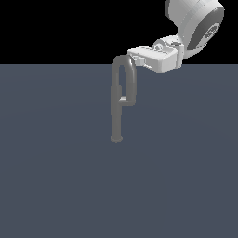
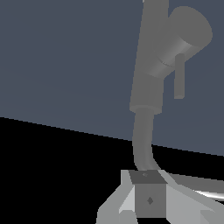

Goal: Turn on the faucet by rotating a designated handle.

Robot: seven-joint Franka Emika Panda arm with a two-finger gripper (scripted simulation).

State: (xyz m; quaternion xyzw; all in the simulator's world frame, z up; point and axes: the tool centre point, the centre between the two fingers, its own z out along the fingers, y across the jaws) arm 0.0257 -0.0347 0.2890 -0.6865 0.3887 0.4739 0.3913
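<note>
Gripper (image 1: 138, 61) (white, upper right of the exterior frame) pressed against the loop top; open or closed, impossible to tell. Faucet (image 1: 117, 109) at frame centre on the flat grey floor (image 1: 56, 176): dull grey, thin straight column, small round foot, inverted-U loop above, short side handle.

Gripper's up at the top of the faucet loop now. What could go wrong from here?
1. The gripper is at the top of the faucet loop, not at the small handle lower down, so a turn may miss the handle.
2. Pushing high on the thin column could tip it off its small foot.
</note>
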